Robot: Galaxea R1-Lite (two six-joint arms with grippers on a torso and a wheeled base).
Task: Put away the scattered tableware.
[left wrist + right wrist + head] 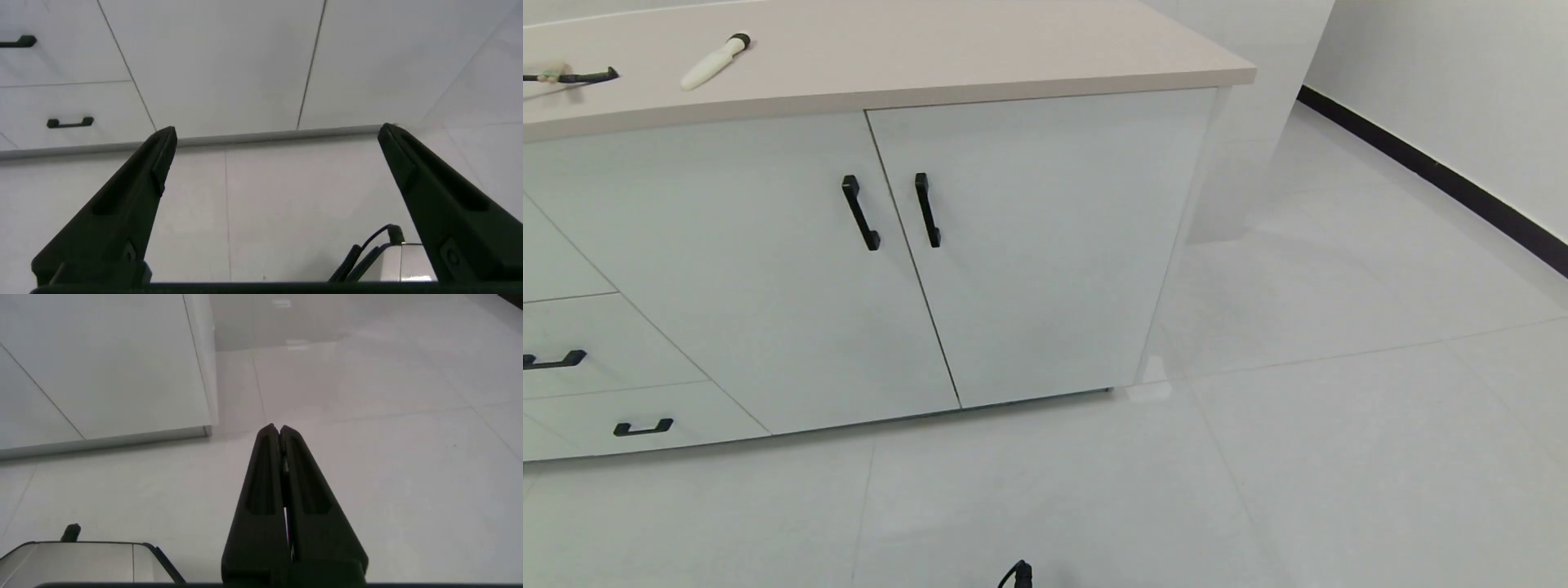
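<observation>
Hanging low over the floor (1258, 490): left gripper (278, 131) is gaping, empty; right gripper (280, 433) is pinched closed, empty. Risk? (A)

Coming up, an arm is likely clipping the countertop (1013, 73) lip, or nudging the white-handled utensil (712, 63) so it's skidding off. (B)

Where's it lying, pointing? (A)

Lying flat on the countertop's left part; long axis is running near-left to far-right, black tip pointing far-right. (B)
</observation>
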